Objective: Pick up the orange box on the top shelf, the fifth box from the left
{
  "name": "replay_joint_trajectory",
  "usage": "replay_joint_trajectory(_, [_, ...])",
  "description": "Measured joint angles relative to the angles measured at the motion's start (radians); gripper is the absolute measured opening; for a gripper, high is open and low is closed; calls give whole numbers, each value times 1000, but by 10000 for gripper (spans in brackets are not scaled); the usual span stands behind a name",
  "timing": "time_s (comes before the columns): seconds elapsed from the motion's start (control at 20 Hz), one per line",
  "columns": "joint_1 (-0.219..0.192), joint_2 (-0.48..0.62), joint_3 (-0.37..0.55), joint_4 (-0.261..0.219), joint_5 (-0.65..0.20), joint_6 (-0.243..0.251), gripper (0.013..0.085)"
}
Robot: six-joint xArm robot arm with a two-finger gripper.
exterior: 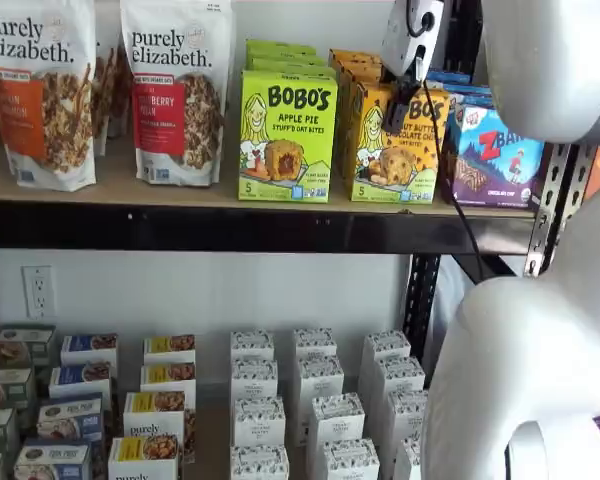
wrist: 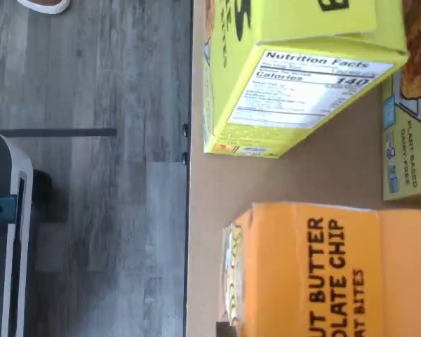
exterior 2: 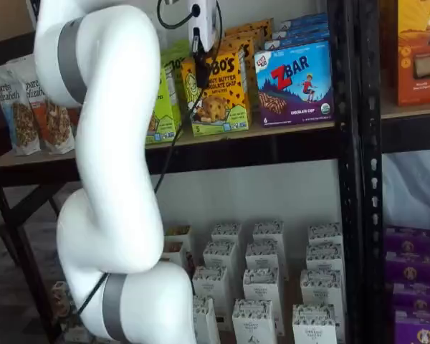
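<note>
The orange box [exterior: 388, 152] stands upright on the top shelf [exterior: 180, 190], between a lime-green Bobo's box [exterior: 287, 135] and a blue-purple ZBar box [exterior: 495, 150]. It shows in both shelf views [exterior 2: 221, 97]. My gripper [exterior: 404, 103] hangs at the orange box's upper part, white body above and black fingers down; it also shows in a shelf view [exterior 2: 199, 68]. No gap between the fingers shows and the orange box is between them. The wrist view shows the orange box's side [wrist: 323, 274], the lime-green box [wrist: 295, 77] and the tan shelf board [wrist: 224, 182].
Granola bags [exterior: 175, 90] stand at the shelf's left. More orange and green boxes sit behind the front ones. Small white boxes [exterior: 310, 400] fill the lower level. My white arm [exterior 2: 107, 179] stands before the shelves. A black upright [exterior 2: 351, 143] is at the right. Grey floor [wrist: 91, 175] lies below.
</note>
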Motion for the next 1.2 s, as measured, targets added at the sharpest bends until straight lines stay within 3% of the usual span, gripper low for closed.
replay_joint_trajectory(0.15, [0, -1, -1, 0, 3, 1, 490])
replay_joint_trajectory(0.35, [-1, -1, -4, -1, 9, 0, 410])
replay_joint_trajectory(0.45, [-2, 1, -8, 2, 14, -1, 330])
replay_joint_trajectory(0.85, [-4, 5, -46, 1, 67, 3, 330])
replay_joint_trajectory(1.2, [-2, -56, -14, 2, 79, 10, 330])
